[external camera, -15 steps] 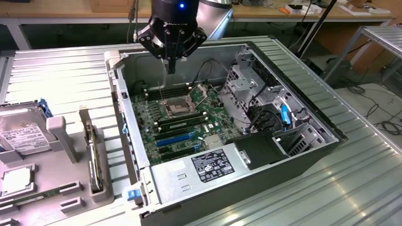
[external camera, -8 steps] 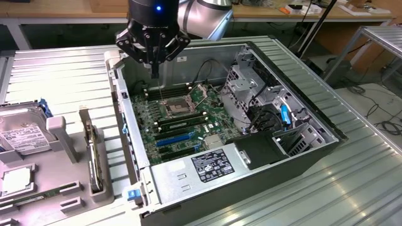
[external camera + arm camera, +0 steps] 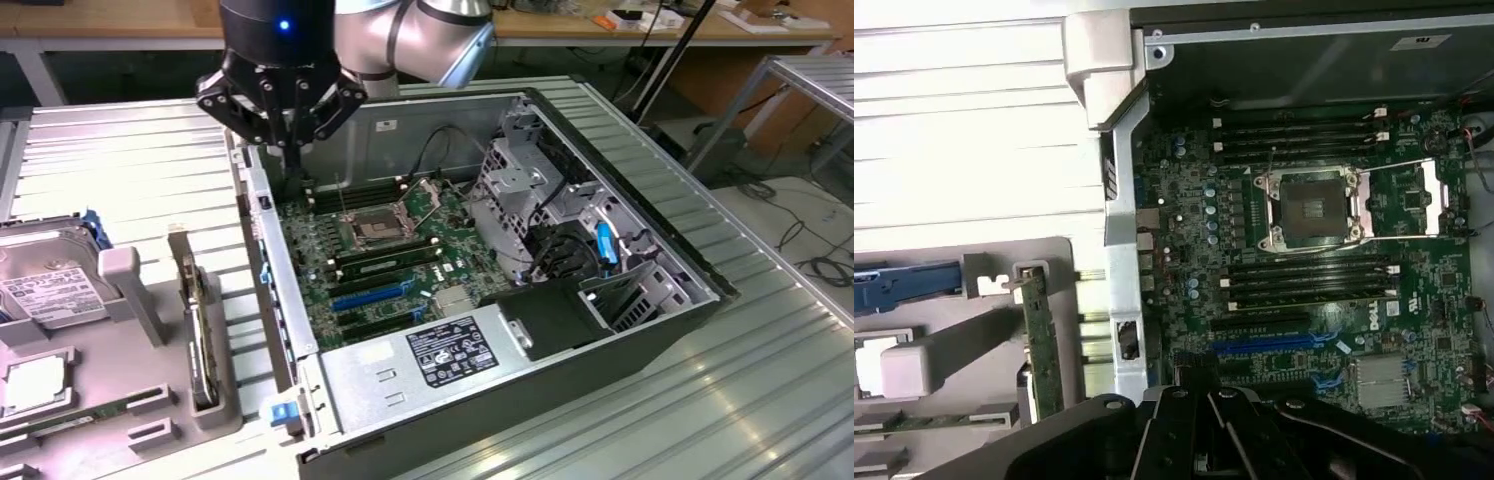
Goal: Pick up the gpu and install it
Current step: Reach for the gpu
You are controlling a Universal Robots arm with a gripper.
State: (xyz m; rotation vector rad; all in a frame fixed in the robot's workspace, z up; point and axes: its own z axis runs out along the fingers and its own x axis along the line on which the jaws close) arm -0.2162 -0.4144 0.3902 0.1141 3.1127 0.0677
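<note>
so the black multi-link gripper (image 3: pixel 290 150) is pinched all the way shut with nothing in it, hanging over the back corner of the open sheet-metal computer case (image 3: pixel 454 115), just above the edge of the green motherboard (image 3: pixel 441 215). the gpu (image 3: pixel 200 330), a thin flat card with a shiny metal edge, sits outside the case. it's standing on its long edge in a slot of the matte grey plastic holder (image 3: pixel 140 290) just beside the case, on the exterior view's left. in the wrist view its board looks greenish and speckled with tiny parts. further from the case on that holder lies a silver hard drive with a white label (image 3: pixel 47 290). inside the case there's a square metal-framed cpu socket (image 3: pixel 374 226), long dark memory slots (image 3: pixel 387 258) and blue plastic slots (image 3: pixel 367 295). the case rests on a ribbed pale metal table (image 3: pixel 134 160).
</note>
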